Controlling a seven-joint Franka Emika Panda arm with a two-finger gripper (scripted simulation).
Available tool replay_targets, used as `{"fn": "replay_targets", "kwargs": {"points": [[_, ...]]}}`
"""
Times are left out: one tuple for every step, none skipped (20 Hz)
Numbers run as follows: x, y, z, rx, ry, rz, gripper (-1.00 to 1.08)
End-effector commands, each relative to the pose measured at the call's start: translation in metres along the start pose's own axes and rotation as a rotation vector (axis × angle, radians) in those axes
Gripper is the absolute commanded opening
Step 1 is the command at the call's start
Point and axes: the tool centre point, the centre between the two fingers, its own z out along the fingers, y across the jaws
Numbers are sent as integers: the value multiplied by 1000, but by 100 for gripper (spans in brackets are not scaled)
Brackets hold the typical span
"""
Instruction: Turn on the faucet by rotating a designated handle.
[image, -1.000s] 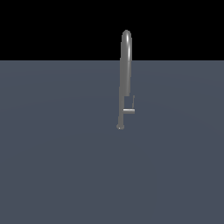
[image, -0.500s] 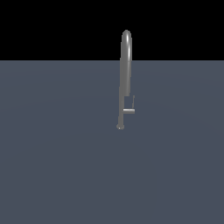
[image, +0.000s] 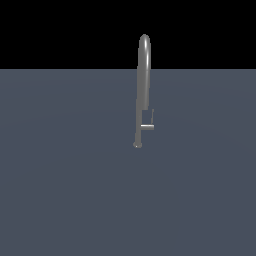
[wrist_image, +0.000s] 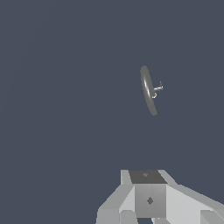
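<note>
The faucet (image: 143, 85) stands upright on the grey surface (image: 65, 190), its handle (image: 148, 125) beside the spout. The tool (wrist_image: 148, 205) hangs well apart from it; I cannot tell how wide it gapes.

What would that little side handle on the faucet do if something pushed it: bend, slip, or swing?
The handle looks like stiff grey metal, so it probably would not bend. Joined to the faucet by a short stub, it would likely swing rather than come loose. Its thin, smooth upright rod might slip off a gripper.

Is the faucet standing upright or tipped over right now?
Upright: the faucet rises straight from its small foot, arch on top, handle sticking out low on the exterior view's right.
</note>
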Motion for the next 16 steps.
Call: {"fn": "replay_targets", "kwargs": {"points": [[7,6,-14,73,14,34,-100],[10,9,-19,102,16,48,-100],[13,12,-24,131,18,63,-100],[17,15,-28,161,19,78,-100],[20,19,-32,190,18,94,-100],[24,23,-35,219,17,110,-100],[28,27,-38,247,14,126,-100],[32,32,-41,276,10,143,-100],[36,36,-44,305,5,161,-100],[41,41,-45,333,-1,178,-100],[45,46,-47,361,-8,197,-100],[50,51,-48,388,-16,215,-100],[55,56,-48,415,-25,234,-100],[60,62,-48,442,-35,254,-100],[65,67,-48,468,-46,273,-100],[71,73,-47,494,-59,294,-100]]}}
